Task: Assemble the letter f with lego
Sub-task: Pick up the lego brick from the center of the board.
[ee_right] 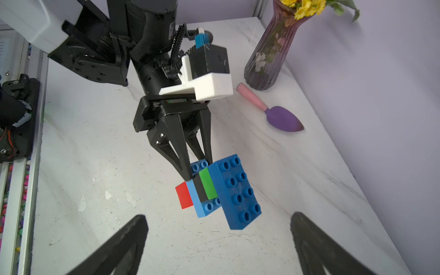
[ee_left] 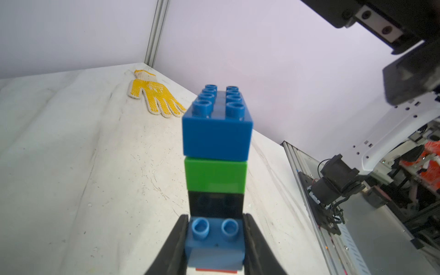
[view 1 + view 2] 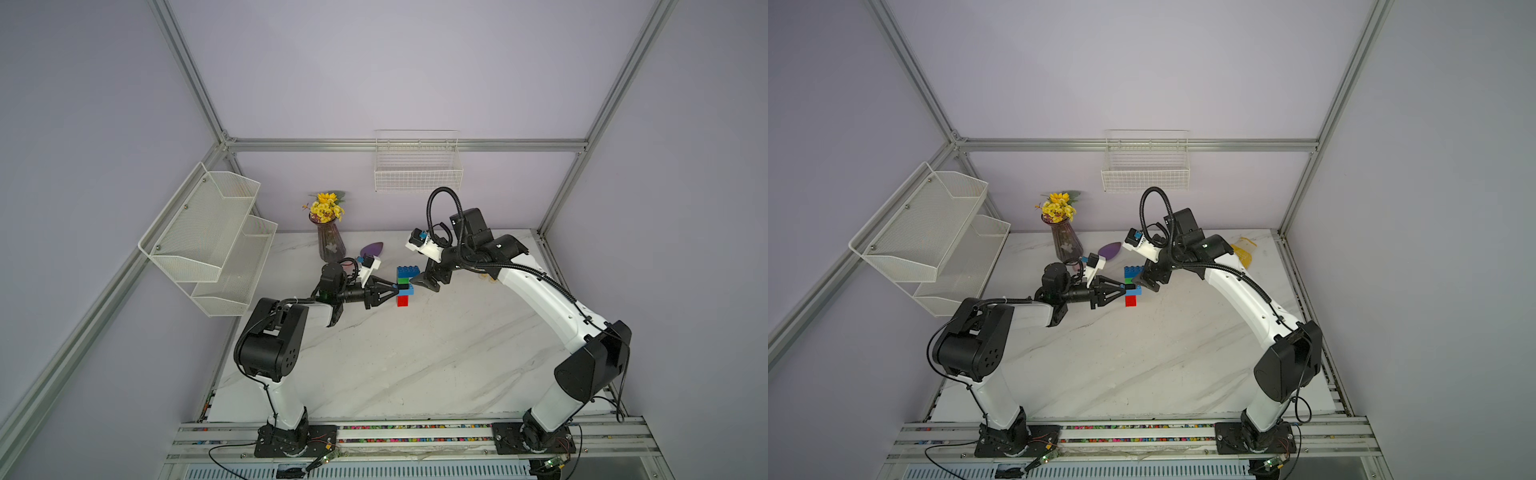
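The lego bricks are joined in one line: red (image 3: pixel 402 301), light blue (image 3: pixel 407 292), black (image 3: pixel 401 286), green (image 3: pixel 402 281), dark blue (image 3: pixel 407 272). Both blue bricks jut to one side, forming the letter f (image 3: pixel 1132 286). My left gripper (image 2: pixel 215 228) is shut on the light blue brick (image 2: pixel 215 247), one finger on each side, with black (image 2: pixel 215 204), green (image 2: pixel 215 175) and dark blue (image 2: pixel 216 138) beyond it. My right gripper (image 1: pixel 219 221) stands open just beside the dark blue brick (image 1: pixel 238 190), touching nothing. Both top views show the two grippers on opposite sides of the stack.
At the back of the marble table stand a purple vase of yellow flowers (image 3: pixel 331 243) and a purple trowel (image 1: pixel 283 119). A yellow glove (image 2: pixel 154 95) lies near the back right corner. White mesh racks (image 3: pixel 208 232) hang on the left wall and a wire basket (image 3: pixel 417 166) on the back wall.
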### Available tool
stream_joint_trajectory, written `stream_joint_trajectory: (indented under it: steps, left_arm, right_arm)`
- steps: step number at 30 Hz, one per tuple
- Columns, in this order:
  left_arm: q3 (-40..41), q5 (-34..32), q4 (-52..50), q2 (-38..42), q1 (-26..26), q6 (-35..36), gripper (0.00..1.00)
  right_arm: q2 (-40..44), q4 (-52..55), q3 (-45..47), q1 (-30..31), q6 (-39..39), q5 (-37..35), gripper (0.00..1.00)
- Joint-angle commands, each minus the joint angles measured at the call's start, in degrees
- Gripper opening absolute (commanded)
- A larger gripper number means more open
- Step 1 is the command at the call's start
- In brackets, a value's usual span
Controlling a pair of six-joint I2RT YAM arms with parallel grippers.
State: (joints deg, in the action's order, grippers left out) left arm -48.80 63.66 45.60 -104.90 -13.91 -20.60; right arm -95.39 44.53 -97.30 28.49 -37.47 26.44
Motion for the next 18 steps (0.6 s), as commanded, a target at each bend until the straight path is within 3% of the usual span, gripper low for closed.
stream_joint_trajectory:
  steps: [1, 18]
  left_arm:
    - [-0.5, -1.1, 6.9, -0.5, -0.2, -9.8, 0.23]
    - [-8.8, -3.6, -21.8, -4.8, -2.0, -12.0, 0.22]
  right_arm:
    - [2.3, -3.9, 2.8, 0.1, 1.5, -1.8, 0.97]
    - [8.2, -9.2, 12.9, 0.0, 4.4, -2.4, 0.97]
